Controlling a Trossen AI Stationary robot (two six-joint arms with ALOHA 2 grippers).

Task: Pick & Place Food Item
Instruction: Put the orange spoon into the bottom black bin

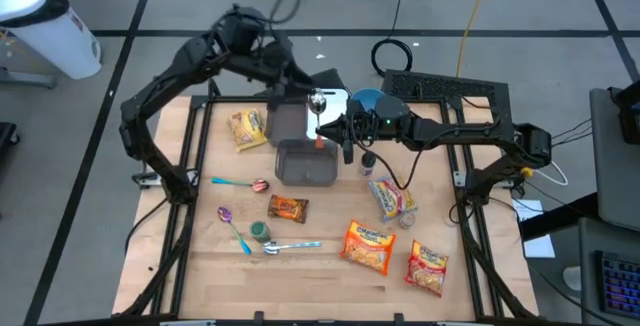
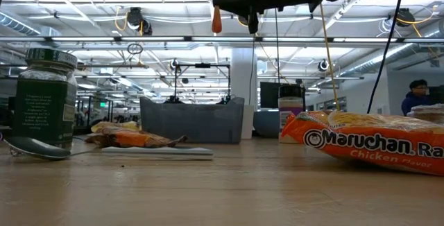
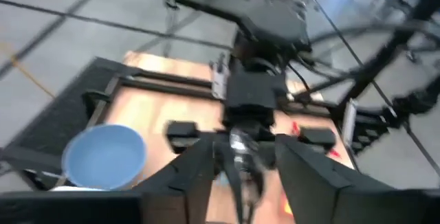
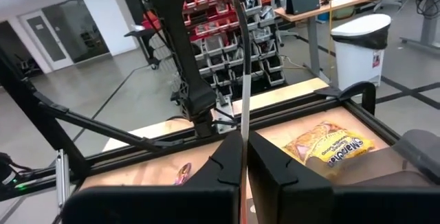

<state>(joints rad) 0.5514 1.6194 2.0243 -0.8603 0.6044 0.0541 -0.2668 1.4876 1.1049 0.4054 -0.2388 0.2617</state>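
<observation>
A thin metal utensil (image 1: 318, 116) with a shiny top end and an orange lower end (image 2: 216, 21) hangs high over the grey bin (image 1: 305, 161). My right gripper (image 1: 332, 126) reaches in from the table's right and is shut on its handle. My left gripper (image 3: 251, 176) comes from the far left and is open. Its fingers stand on either side of the utensil's shiny top end (image 3: 240, 147); whether they touch it I cannot tell. Food packs lie on the table: two orange ramen packs (image 1: 368, 244) and a yellow snack bag (image 1: 247, 129). My right gripper pinches the utensil's thin metal handle (image 4: 242, 124) between its two fingers. The fingers come level from the table's right and lie across the handle. The utensil stands roughly upright, lifted clear, with its orange end hanging below the fingers.
A blue bowl (image 1: 366, 99) sits at the far edge. A second snack bag (image 1: 390, 198), a candy bar (image 1: 288, 208), two coloured spoons (image 1: 240, 182), a metal spoon (image 1: 290, 247) and a green-lidded jar (image 2: 45, 98) lie across the middle and near side.
</observation>
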